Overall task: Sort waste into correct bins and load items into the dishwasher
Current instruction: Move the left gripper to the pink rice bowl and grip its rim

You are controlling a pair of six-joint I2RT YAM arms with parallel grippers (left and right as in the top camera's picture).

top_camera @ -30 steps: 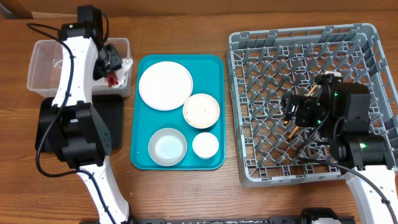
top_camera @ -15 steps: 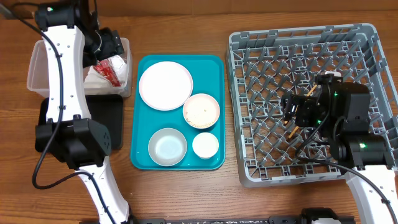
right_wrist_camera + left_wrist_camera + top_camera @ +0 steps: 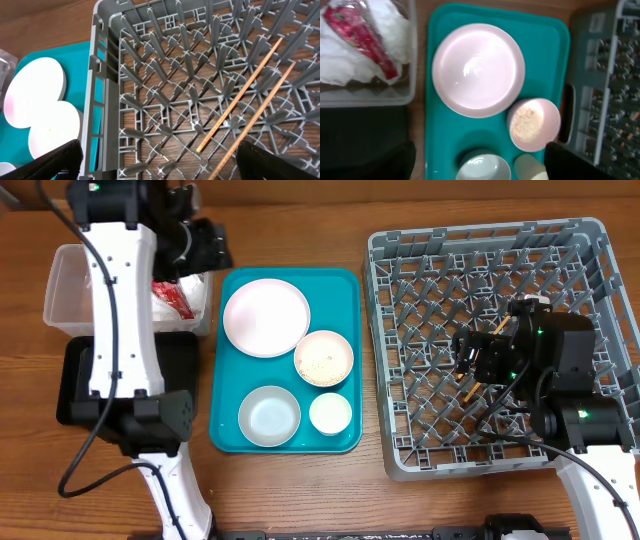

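The job looks roughly half done. In the clear bin [image 3: 60, 290] lie a red wrapper [image 3: 362, 37] and white tissue [image 3: 340, 65], so that waste seems sorted; the black bin [image 3: 185, 370] below it looks empty. In the rack [image 3: 600, 240] lie 2 chopsticks [image 3: 240, 95], side by side across the pegs, and nothing else is loaded. On the tray [image 3: 345, 285] between bins and rack wait 4 dishes: a plate [image 3: 266, 318], a crumb bowl [image 3: 324, 358] touching its lower right rim, a grey bowl [image 3: 269, 416] and a cup [image 3: 330, 413]. The crumbs probably need tipping out before that bowl goes in. The left gripper [image 3: 205, 245] hangs over the tray's upper left corner beside the clear bin, fingers spread wide and holding nothing. The right gripper [image 3: 470, 360] hovers over the middle of the rack above the chopsticks, also spread wide and empty.
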